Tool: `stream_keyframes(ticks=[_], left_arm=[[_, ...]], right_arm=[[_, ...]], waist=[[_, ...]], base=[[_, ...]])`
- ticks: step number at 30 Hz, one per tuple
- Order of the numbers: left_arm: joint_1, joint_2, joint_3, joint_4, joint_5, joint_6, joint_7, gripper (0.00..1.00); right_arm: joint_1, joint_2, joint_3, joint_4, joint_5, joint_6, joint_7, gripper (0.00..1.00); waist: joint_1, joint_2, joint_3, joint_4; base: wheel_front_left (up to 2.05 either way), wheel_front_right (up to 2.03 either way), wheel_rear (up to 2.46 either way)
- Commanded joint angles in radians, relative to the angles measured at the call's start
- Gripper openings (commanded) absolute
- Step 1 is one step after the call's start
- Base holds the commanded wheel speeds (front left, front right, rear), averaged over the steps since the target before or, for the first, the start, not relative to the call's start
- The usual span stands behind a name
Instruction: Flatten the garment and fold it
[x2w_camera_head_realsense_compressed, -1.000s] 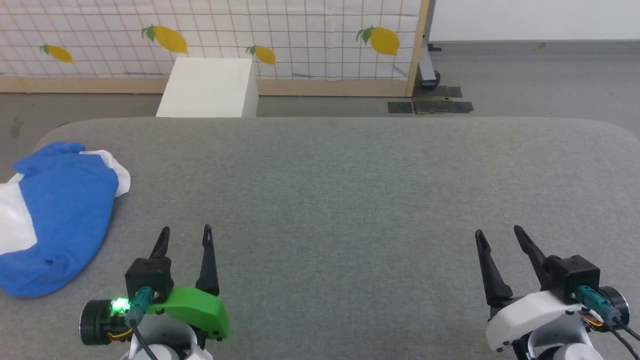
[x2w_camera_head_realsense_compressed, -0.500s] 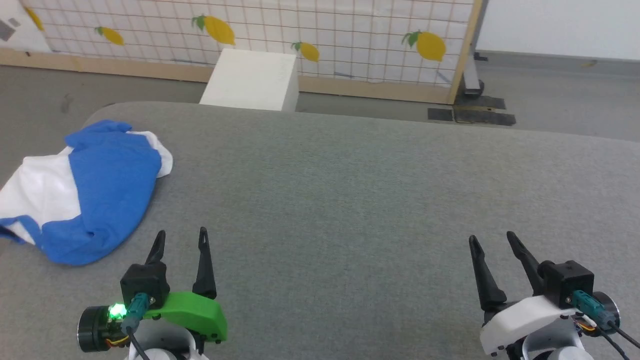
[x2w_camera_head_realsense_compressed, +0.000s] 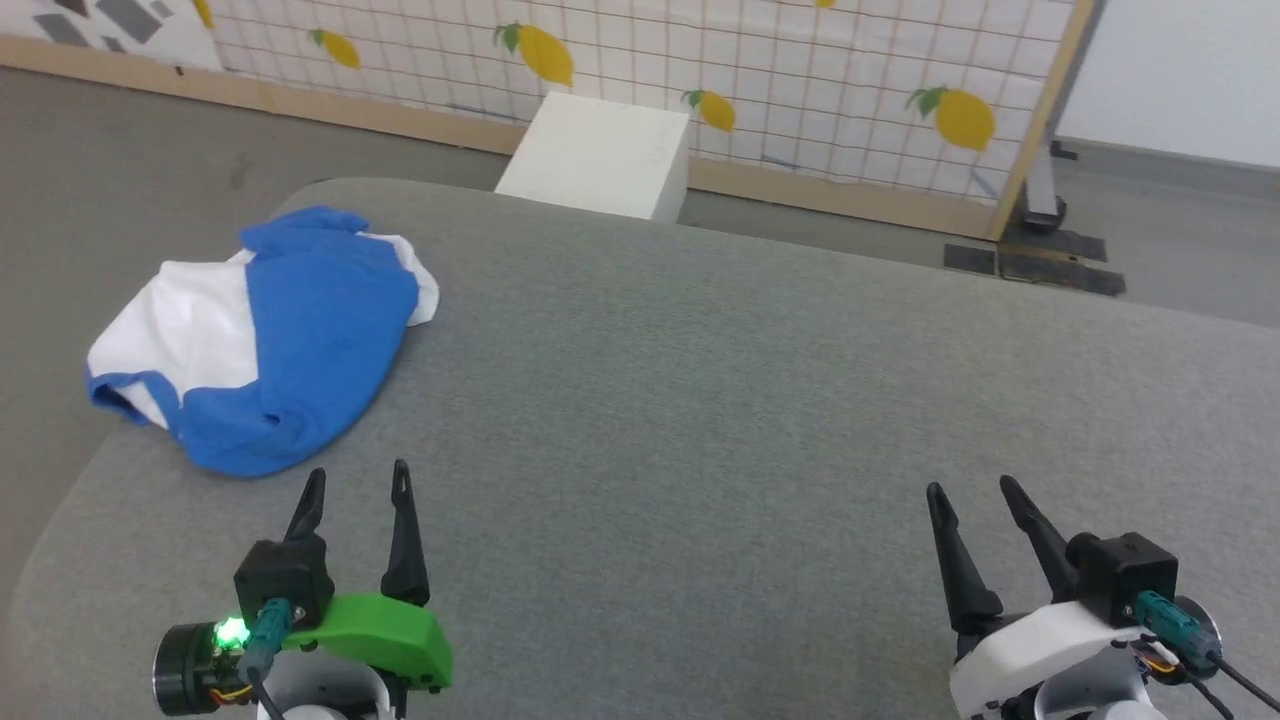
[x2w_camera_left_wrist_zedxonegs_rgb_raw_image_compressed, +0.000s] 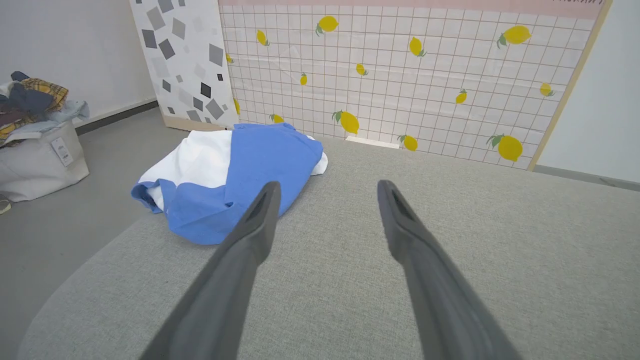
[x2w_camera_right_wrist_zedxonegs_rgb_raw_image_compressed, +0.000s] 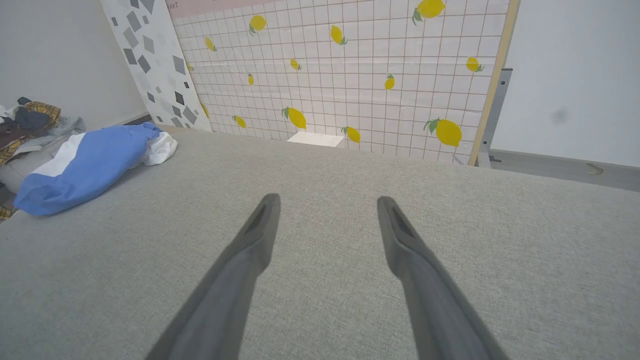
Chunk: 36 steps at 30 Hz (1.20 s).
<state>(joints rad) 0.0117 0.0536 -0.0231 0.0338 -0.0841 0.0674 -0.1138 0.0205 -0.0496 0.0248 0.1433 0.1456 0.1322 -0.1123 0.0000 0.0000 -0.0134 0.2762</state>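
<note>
I see my left hand spread, right hand spread, crumpled royal-blue-and-white cloth garment at far left corner of grey fabric tabletop

Lemon-print grid partition, wood-framed, on grey floor. White box against its base; grey fabric table before it. Grey-speckled panel at its left end, white wall past its right.

The soft, matt blue-and-white cloth garment is lying crumpled at ten o'clock on the grey table top, which is showing a rough woven fabric.
</note>
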Motion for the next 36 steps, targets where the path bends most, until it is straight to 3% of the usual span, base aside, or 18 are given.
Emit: stream_keyframes(ticks=[1, 20, 36], left_arm=[[0.020, -0.002, 0.001, 0.002, -0.006, 0.009, -0.011, 1.00], [0.041, -0.002, -0.008, 0.010, -0.039, 0.046, -0.054, 1.00], [0.054, -0.003, -0.010, 0.007, -0.096, 0.090, -0.087, 1.00]], right_arm=[[0.000, 0.000, 0.004, 0.009, 0.015, -0.001, -0.011, 1.00], [-0.003, 0.000, 0.023, 0.066, 0.071, -0.001, -0.055, 1.00], [-0.008, 0.000, 0.037, 0.112, 0.113, -0.001, -0.081, 1.00]], waist=[[0.0000, 0.0000, -0.003, 0.027], [0.0000, 0.0000, -0.002, 0.153], [0.0000, 0.0000, 0.000, 0.219]], base=[[0.00, 0.00, 0.00], [0.00, 0.00, 0.00], [0.00, 0.00, 0.00]])
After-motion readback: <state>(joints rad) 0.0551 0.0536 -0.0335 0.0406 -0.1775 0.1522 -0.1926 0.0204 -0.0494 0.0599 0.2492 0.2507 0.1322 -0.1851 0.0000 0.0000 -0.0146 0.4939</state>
